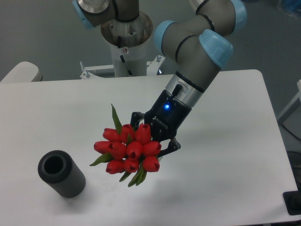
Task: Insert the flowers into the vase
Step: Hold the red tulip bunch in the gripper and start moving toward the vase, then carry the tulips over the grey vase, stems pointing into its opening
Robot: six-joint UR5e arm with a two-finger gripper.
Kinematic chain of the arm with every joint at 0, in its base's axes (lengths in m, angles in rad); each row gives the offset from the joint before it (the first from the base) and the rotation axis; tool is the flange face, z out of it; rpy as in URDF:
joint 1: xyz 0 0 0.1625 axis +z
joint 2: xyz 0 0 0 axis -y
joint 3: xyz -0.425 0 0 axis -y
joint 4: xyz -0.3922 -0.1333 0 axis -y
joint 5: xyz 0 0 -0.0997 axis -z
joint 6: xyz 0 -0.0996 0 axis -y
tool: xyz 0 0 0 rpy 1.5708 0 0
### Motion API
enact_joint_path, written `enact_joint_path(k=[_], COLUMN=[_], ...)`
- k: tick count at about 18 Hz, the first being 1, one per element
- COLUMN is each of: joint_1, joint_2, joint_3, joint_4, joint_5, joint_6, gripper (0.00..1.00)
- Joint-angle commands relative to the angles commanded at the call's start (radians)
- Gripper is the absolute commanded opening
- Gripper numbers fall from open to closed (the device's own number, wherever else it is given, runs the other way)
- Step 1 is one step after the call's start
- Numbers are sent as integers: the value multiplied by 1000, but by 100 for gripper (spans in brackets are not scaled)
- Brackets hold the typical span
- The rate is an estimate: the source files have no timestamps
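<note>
The flowers (129,149), a tight bunch of red closed tulip buds with slim green leaves, hang above the table's middle with the buds facing the camera. My gripper (151,137) is shut on their stems from behind, and the buds hide most of its fingers. The vase (61,173), a dark grey cylinder with a round hole and ribbed rim, sits on the white table (225,179) at the front left, its mouth tilted toward the camera. It is well left of and below the bunch, apart from it.
The arm's base (127,42) stands at the table's far edge. The table's right edge (277,141) runs well to the right of the arm. A pale rounded object (21,71) sits beyond the far left corner.
</note>
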Motion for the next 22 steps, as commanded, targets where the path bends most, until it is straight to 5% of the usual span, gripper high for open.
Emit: enact_joint_path(k=[13,18,22], joint_1=[-20,-52,-64], joint_2=[0,-20,-25], joint_3=[-14,-23,-21], joint_4=[49,196,201], joint_5=[-9,-18,-23], joint_6=[-11,-190,-196], gripper=[28,28,28])
